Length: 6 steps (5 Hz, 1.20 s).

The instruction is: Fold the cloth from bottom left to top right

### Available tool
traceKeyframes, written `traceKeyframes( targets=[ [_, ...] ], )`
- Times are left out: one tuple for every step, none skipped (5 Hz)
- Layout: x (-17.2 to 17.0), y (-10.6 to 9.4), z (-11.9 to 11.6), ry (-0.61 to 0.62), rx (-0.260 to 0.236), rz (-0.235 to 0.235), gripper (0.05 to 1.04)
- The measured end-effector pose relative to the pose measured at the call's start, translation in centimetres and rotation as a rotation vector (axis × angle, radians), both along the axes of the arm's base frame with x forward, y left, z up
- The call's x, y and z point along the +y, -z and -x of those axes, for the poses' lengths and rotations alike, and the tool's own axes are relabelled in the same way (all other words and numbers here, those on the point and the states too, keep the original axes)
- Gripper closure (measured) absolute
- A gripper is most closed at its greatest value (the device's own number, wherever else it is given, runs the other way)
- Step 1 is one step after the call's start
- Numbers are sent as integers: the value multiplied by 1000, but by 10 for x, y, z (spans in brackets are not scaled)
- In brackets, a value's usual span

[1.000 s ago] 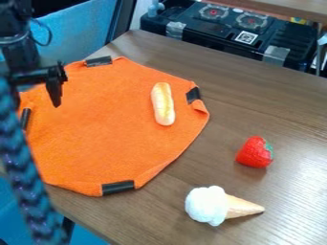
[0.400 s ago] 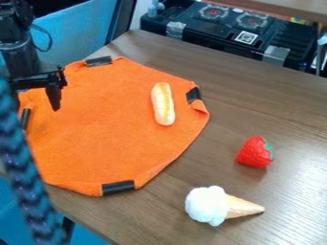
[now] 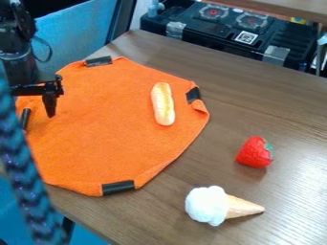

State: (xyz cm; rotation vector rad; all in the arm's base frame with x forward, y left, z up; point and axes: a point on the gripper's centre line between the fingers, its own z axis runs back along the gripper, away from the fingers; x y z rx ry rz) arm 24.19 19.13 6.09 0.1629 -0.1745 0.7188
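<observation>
The orange cloth (image 3: 108,139) is spread on the tabletop (image 3: 275,95), mostly in the L half of the view, its edges bearing four dark strips. The tool (image 3: 33,106) is at the cloth's L side, near the L strip (image 3: 25,118). It seems spread, w/ no cloth seen pinched in it.

Main risk, I think: a bad grasp. If the tool goes down too high or too far inside the edge, it may take only air, or pinch a small crease, b/c the fabric looks thin & flat. A grip on the strip only could slip in the lift. If the pull is low, the whole cloth may slide instead of folding. Also the toy bread (image 3: 163,104) lies on the R part, so the folded layer may land on it, make a bump, or push it off. A wrong pull direction would give a crooked fold.

Orientation: the cloth is roughly a rounded diamond, w/ corners approx. toward top, R, bottom & L. I can't name a clear long axis, b/c width & depth look nearly same; no front end either. The fold should go diagonally, bottom L to top R.
</observation>
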Motion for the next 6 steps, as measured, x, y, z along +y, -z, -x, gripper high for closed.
traceKeyframes(
  targets=[
    [2, 5, 2, 3, 24, -7, 83],
    [8, 7, 6, -5, 36, -21, 83],
    [12, 9, 7, -8, 41, -36, 84],
    [15, 12, 7, -2, 50, -52, 124],
    [18, 16, 7, -5, 56, -62, 381],
    [19, 15, 7, -7, 53, -71, 685]
  ],
)
